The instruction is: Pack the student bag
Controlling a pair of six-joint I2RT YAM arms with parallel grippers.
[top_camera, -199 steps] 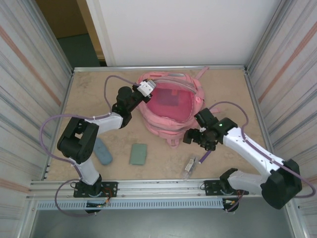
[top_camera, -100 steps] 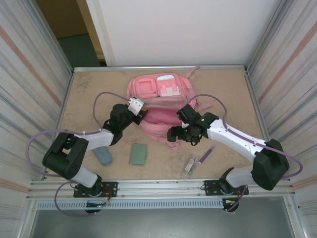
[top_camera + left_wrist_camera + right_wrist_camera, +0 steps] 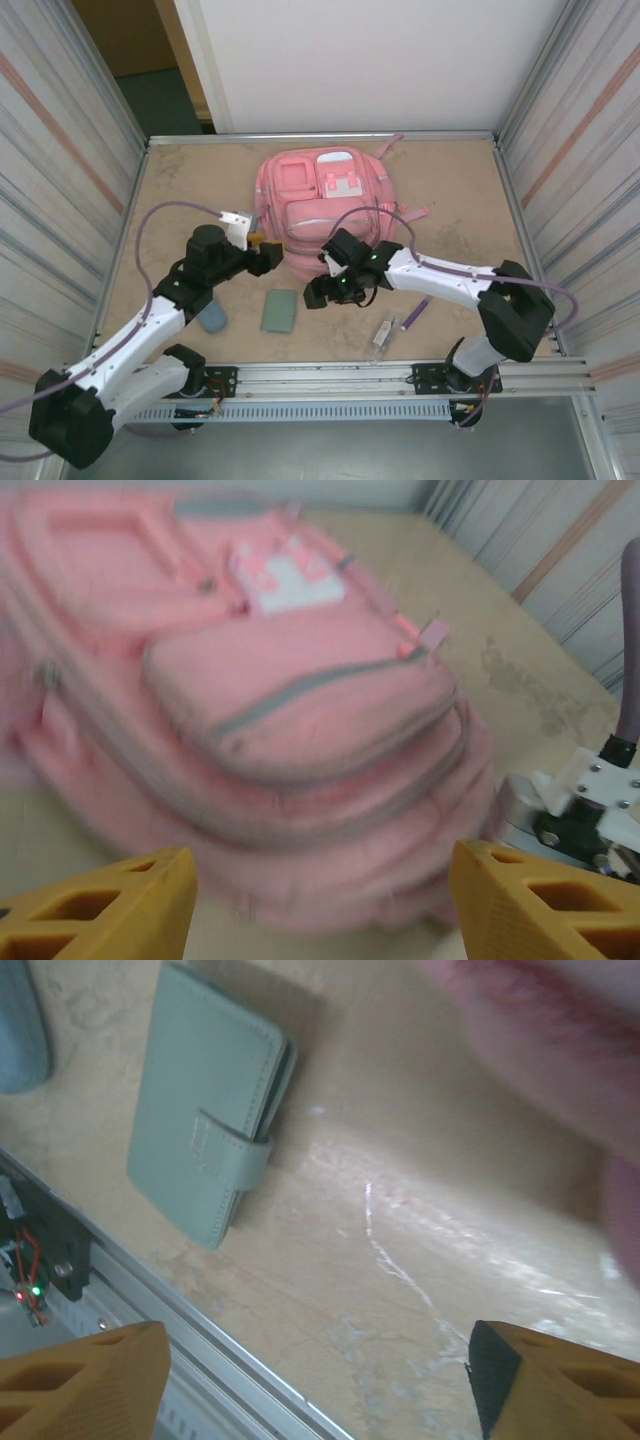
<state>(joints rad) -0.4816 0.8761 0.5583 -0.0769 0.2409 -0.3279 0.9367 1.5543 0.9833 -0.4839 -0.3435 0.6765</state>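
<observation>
Corrugated metal panels (image 3: pixel 60 150) wall in both sides of the cell, and a white board closes the back. Beige worktop (image 3: pixel 190 190), scuffed.

Backpack (image 3: pixel 330 200) lies flat at the far centre of the worktop, front pockets up and straps trailing toward the far right. From the left wrist camera the backpack (image 3: pixel 300 700) looks zipped, with a white patch on one upper pocket.

Left gripper (image 3: pixel 270 260) sits just beside the backpack's near-left corner. On its own camera the left gripper (image 3: pixel 325 905) has its yellow fingers (image 3: pixel 110 905) spread wide with nothing between them.

Right gripper (image 3: pixel 318 296) is low over the worktop, just near of the backpack's front edge. On its camera the right gripper (image 3: pixel 320 1380) is likewise spread, with bare worktop in the gap. A pink blur at the top right of that view is probably the backpack (image 3: pixel 540 1030); too smeared for me to be sure.

Green wallet (image 3: pixel 280 310) lies flat and snapped shut, just left of the right gripper. The wrist view confirms the wallet (image 3: pixel 205 1155).

Blue case (image 3: pixel 212 318) is partly under the left arm. Purple pen (image 3: pixel 416 312) lies near the right, beside a small clear item (image 3: pixel 383 335) I can't identify.
</observation>
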